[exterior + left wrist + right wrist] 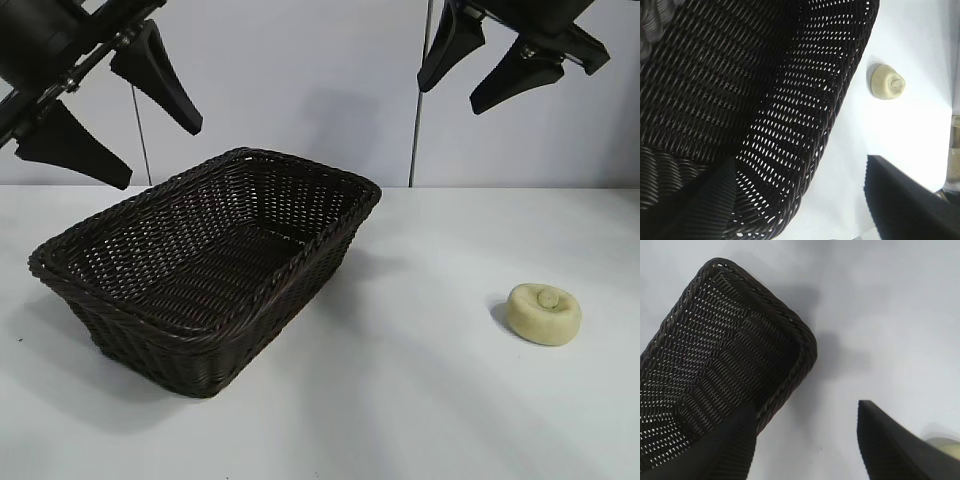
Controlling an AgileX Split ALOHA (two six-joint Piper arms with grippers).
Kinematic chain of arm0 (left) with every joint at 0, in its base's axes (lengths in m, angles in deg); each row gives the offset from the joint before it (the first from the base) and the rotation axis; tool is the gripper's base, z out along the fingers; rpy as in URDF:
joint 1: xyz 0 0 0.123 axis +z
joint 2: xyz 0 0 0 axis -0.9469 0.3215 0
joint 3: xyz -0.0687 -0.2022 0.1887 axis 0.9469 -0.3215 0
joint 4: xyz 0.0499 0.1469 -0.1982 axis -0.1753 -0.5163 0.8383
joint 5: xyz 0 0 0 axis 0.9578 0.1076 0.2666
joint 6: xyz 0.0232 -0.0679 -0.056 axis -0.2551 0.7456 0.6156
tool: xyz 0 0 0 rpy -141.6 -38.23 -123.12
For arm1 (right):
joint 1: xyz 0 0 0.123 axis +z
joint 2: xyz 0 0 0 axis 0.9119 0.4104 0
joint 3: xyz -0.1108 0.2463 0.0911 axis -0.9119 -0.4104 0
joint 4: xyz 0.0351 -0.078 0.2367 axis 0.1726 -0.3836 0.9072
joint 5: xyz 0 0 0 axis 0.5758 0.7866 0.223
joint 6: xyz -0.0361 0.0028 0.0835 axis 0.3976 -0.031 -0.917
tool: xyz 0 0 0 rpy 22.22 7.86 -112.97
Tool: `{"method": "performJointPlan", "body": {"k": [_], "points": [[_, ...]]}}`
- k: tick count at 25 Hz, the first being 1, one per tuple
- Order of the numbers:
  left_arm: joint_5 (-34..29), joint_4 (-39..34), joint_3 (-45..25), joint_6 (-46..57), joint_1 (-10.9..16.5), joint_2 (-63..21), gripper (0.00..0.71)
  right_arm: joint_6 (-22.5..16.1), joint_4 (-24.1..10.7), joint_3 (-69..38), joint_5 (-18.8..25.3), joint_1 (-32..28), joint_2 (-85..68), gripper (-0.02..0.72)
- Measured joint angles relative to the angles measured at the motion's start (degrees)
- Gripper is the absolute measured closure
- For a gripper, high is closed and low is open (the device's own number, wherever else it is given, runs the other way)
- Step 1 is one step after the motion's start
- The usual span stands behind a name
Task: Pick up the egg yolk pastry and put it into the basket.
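The egg yolk pastry (543, 313), a small pale yellow puck with a knob on top, lies on the white table at the right; it also shows in the left wrist view (886, 83) and as a sliver in the right wrist view (946, 446). The dark brown wicker basket (90, 285) stands at the left, nothing inside it (805, 165) (805, 347). My left gripper (160, 155) hangs open high above the basket's left side. High at the upper right, my right gripper (448, 100) is open and holds nothing, well above the pastry.
The white table (400, 400) spreads around the basket and the pastry. A pale wall with a thin vertical cable (415, 140) stands behind.
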Motion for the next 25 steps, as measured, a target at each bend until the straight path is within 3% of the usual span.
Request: {"method": "performJointPlan", "body": {"k": [13,19,25], "points": [[-0.04,0.05,0.00,1.76,0.00,0.00,0.186,0.00,0.00,0.00,0.00,0.00,0.00,0.269],[-4.67,-2.21,0.00,13.15,0.00,-1.26,0.186,0.00,0.00,0.00,0.00,0.00,0.00,0.269],[-4.49,-9.03,-0.05,27.99,0.00,-7.02,0.186,0.00,0.00,0.00,0.00,0.00,0.00,0.269]]}}
